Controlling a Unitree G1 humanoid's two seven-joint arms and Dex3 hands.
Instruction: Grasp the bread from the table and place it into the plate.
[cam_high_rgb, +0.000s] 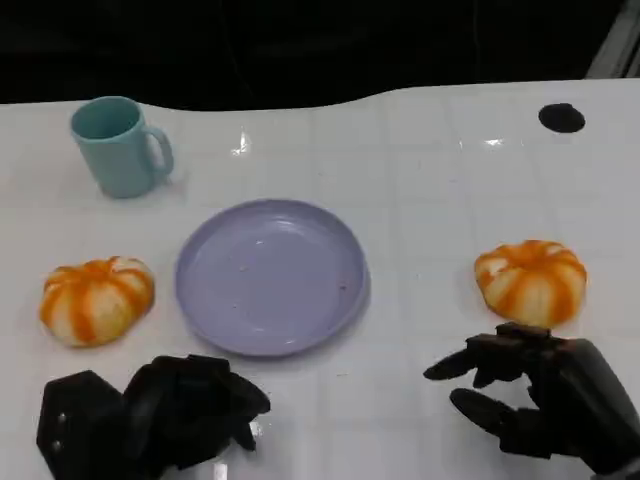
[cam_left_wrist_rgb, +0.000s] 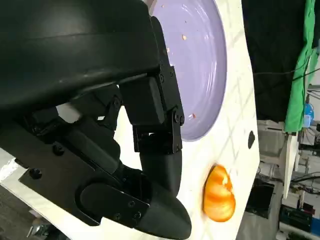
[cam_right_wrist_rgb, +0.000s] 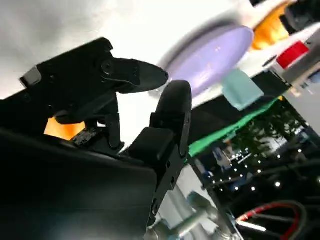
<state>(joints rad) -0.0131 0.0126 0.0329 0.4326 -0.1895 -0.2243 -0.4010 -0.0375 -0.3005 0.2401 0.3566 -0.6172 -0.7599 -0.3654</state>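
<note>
Hovering with fingers spread and empty, the right hand (cam_high_rgb: 540, 400) sat just beside the orange-striped round bread bun (cam_high_rgb: 531, 281), at the shallow lavender plate's (cam_high_rgb: 205, 300) three o'clock; closing off-centre could shove it away.

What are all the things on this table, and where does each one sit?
Bread: two, orange and cream striped; left bun left of the plate, right bun right of it.
Plate: one, lilac, table centre, nothing on it but crumbs.
Mug: one, teal, far left corner.
Black spot: one, far right of the white table.
Left hand: black, fingers curled, near edge, holding nothing.
Right hand: black, fingers apart, just in front of the right bun.
</note>
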